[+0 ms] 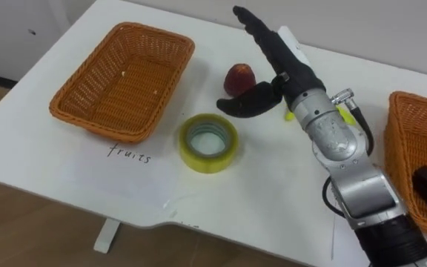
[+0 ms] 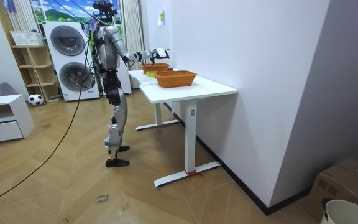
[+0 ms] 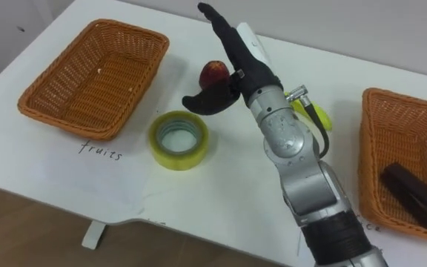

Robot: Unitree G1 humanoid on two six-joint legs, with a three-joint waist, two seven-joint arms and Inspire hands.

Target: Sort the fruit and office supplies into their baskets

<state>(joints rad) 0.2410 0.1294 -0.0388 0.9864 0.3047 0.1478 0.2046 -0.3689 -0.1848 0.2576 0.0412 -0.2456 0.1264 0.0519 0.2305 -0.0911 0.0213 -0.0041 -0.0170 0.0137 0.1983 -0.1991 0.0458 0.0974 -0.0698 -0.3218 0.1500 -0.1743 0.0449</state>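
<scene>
Yellow tape roll (image 1: pixel 208 143) flat, hole upward, right hand (image 1: pixel 282 59) spread open, empty, well higher than apple (image 1: pixel 239 76).

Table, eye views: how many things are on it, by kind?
Baskets: 2, left basket, right basket
Fruit: 1, red apple
Office supplies: 2, tape roll, dark item in the right basket
Unclear: 1, yellow-green thing behind the arm
Total: 6

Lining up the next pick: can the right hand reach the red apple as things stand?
Probably yes: the open right hand is well higher than the apple with nothing between; the tape roll lies clear.
</scene>
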